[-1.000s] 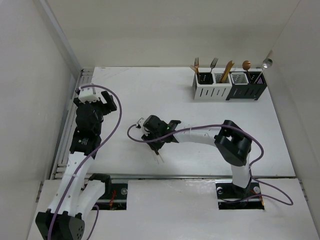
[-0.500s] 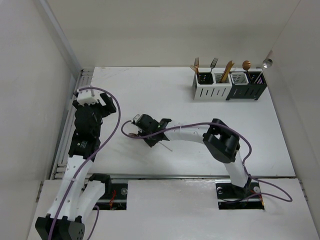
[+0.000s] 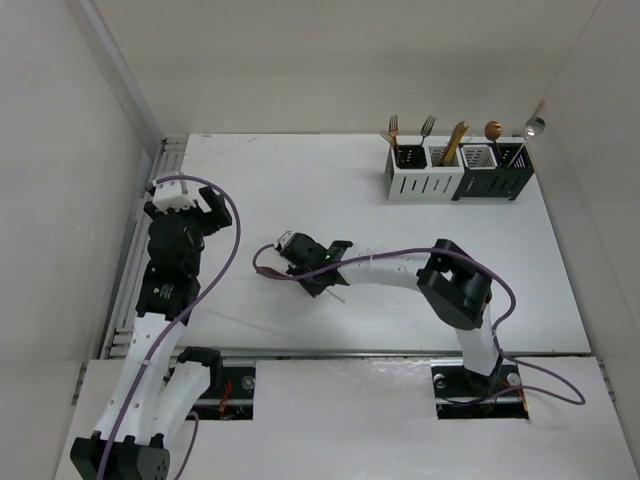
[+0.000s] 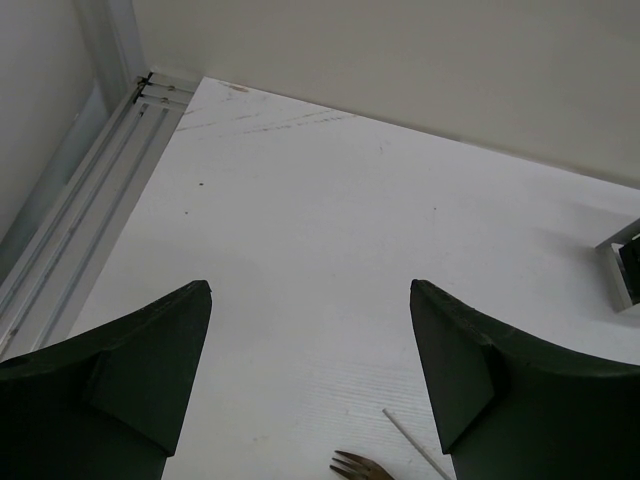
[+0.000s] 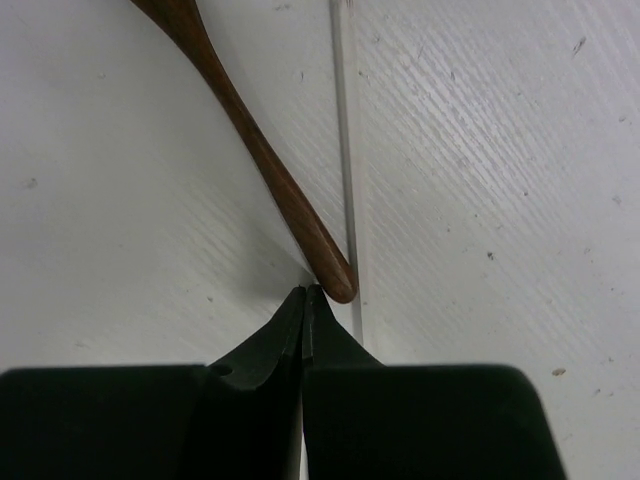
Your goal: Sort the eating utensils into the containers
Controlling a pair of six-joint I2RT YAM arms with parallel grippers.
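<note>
The containers [image 3: 458,172], a row of two white and two black slotted boxes, stand at the far right of the table. They hold forks [image 3: 393,128], a gold knife [image 3: 456,140] and two spoons [image 3: 493,130]. My right gripper [image 3: 322,283] is low over the table's middle. In the right wrist view it [image 5: 305,292] is shut, its tips touching the end of a copper handle [image 5: 250,140]. A slim white handle [image 5: 343,150] lies beside it and runs under the right finger. My left gripper [image 4: 310,290] is open and empty at the left [image 3: 200,215]. Copper fork tines [image 4: 358,466] and a white handle [image 4: 415,445] lie ahead of it.
A metal rail [image 3: 140,250] runs along the table's left edge. White walls close in the left, back and right sides. A purple cable [image 3: 265,262] loops beside the right gripper. The end of the containers shows at the right edge of the left wrist view [image 4: 625,275].
My right gripper swung left, then back a little to the right, staying low and closing. The slim utensil under it turned and shifted along. My left arm drew back slightly.
</note>
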